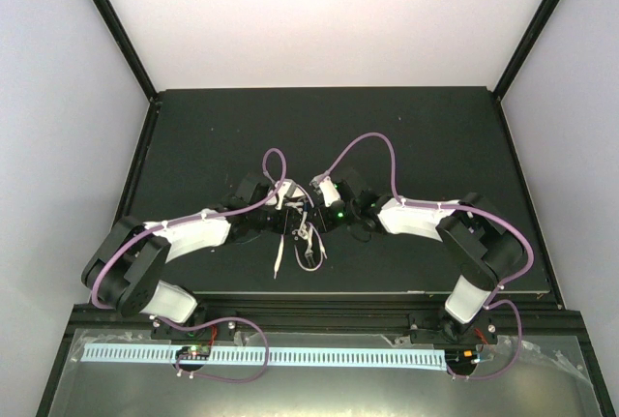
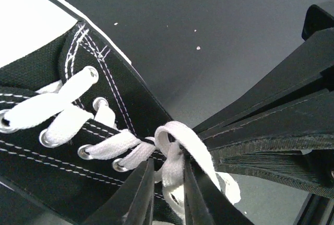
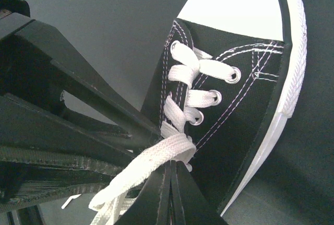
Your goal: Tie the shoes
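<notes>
The black canvas sneaker stands at the table's middle, mostly hidden under both grippers. The left wrist view shows its black side and the right wrist view its eyelet row and white toe cap. My left gripper is closed on a white lace strand by the top eyelets, a loop arching over one finger. My right gripper is shut, tips together, with a lace loop caught over them. Loose lace ends trail toward me.
The black table mat lies around the shoe, with raised black frame rails at its sides and near edge. Each wrist view shows the other arm's black fingers close by. Purple cables arc over both arms.
</notes>
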Controlling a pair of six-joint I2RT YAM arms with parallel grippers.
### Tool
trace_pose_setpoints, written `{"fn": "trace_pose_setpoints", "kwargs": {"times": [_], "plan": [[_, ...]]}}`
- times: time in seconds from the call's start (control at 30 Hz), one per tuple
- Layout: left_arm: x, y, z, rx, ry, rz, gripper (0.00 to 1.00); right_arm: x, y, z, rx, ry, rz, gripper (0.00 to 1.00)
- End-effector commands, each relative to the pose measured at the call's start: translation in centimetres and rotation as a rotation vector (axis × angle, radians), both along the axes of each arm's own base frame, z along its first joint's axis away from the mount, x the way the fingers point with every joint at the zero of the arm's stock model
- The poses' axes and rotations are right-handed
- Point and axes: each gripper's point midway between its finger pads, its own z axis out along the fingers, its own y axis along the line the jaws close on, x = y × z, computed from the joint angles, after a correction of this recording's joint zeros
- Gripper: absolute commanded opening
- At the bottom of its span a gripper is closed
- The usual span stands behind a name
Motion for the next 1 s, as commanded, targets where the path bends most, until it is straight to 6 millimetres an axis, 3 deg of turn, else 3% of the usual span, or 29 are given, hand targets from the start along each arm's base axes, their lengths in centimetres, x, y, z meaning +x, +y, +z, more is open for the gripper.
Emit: {"fn": "trace_pose_setpoints", "kwargs": {"times": [0.0,0.13,0.27,0.53,0.8,0.97], "plan": [[1.2,-0.9,1.5,-0.039,-0.046,-0.015,0.13,0.0,0.6,0.2,0.006,-0.003,0.023,0.02],[1.1,-0.8,1.3,-0.036,-0.043,-0.016,0.02,0.1,0.5,0.4,0.007,-0.010,0.018,0.02],[1.0,-0.6,1.3,-0.044,-0.045,-0.002,0.02,0.2,0.2,1.4,0.011,-0.030,0.000,0.02],[0.8,-0.5,1.5,-0.047,-0.048,0.001,0.02,-0.5,-2.1,5.0,0.012,-0.088,-0.062,0.36],[0.6,-0.4,1.2,-0.045,-0.042,0.002,0.02,-3.8,-2.1,3.6,0.005,-0.021,-0.067,0.50],[0.6,-0.3,1.2,-0.043,-0.044,0.002,0.01,-4.8,-0.9,2.5,-0.005,0.003,-0.032,0.51]]}}
